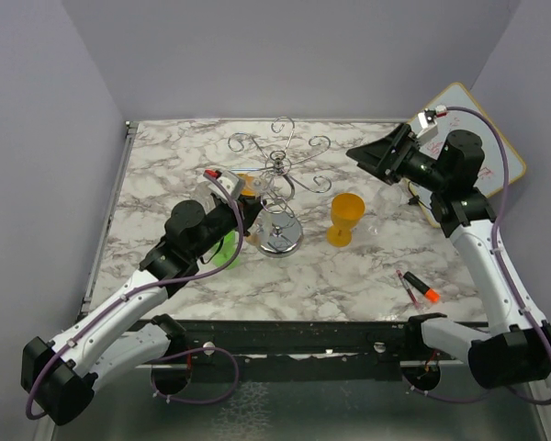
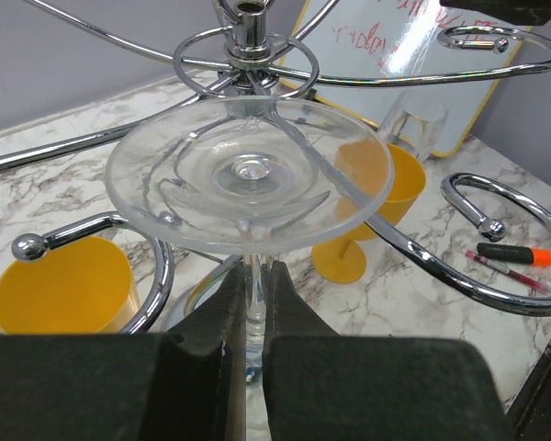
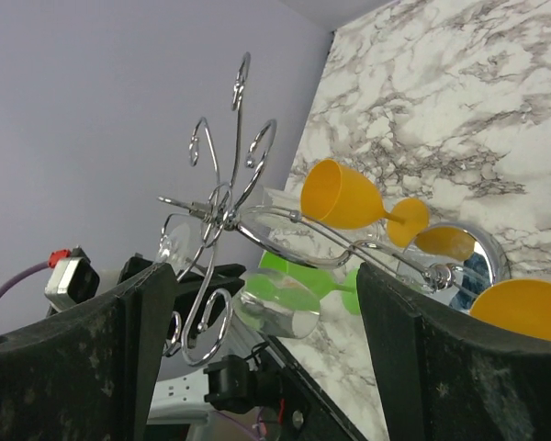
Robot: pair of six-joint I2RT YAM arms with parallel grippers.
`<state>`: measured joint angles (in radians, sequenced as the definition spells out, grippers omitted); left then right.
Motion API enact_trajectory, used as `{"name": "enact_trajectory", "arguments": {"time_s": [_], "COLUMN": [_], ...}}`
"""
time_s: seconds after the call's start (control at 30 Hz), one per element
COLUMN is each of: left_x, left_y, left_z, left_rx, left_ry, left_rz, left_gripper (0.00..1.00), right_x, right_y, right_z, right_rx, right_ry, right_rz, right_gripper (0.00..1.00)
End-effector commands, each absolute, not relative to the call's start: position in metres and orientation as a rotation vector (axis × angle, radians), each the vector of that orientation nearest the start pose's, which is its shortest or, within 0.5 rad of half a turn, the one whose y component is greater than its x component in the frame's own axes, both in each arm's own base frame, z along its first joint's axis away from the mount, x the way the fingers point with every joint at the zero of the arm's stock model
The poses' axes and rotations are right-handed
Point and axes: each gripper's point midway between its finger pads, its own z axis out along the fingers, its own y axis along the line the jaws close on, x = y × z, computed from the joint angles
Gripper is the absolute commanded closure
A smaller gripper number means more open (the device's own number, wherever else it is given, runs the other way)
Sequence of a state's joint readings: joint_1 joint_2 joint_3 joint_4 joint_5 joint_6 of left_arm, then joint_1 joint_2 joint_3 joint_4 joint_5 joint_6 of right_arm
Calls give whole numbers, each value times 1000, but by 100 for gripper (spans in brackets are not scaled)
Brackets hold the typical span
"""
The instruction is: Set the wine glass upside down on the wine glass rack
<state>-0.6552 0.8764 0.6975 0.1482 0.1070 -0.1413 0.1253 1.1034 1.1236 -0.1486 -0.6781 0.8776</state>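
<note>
Marble-veined table top (image 1: 165,156) is enclosed by plain lilac walls, and the wine glass rack (image 1: 280,175) is set near its middle on a round shiny base. The left gripper (image 2: 254,303) is closed on the thin stem of the wine glass (image 2: 248,175), the two dark fingers (image 2: 211,322) being pressed against it from either side with only the stem between them. The right gripper (image 1: 363,156) is held high right of centre, a short way from the rack's right hooks, with its jaws spread wide and nothing between them. The glass is carried upside down: its flat round foot is turned upward, its long axis is roughly upright, and the foot is placed just beside the central pole, among the curled hook arms. Whether the foot touches any wire cannot be told, since the chrome arms are seen through the clear disc. The bowl is hidden below the fingers in the left wrist view, and in the top view the glass is hard to make out behind the arm. An orange goblet (image 1: 345,219) is stood just right of the rack's base, a marker (image 1: 418,289) is laid near the front right, and a whiteboard (image 1: 496,138) is cut off behind the right arm.
</note>
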Motion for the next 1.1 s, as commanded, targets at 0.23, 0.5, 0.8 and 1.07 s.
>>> {"name": "enact_trajectory", "arguments": {"time_s": [0.23, 0.5, 0.8, 1.07], "left_x": [259, 262, 265, 266], "left_y": [-228, -222, -218, -216], "left_z": [310, 310, 309, 312], "left_rx": [501, 491, 478, 474], "left_ry": [1427, 1420, 1424, 1416], "left_rz": [-699, -663, -633, -626], "left_gripper": [100, 100, 100, 100], "right_x": [350, 380, 381, 385], "right_y": [210, 227, 237, 231], "right_z": [386, 370, 370, 380], "right_rx": [68, 175, 186, 234], "right_ry": [1821, 1897, 1907, 1859], "right_rz": [1423, 1434, 1472, 1448], "right_gripper": [23, 46, 78, 99]}}
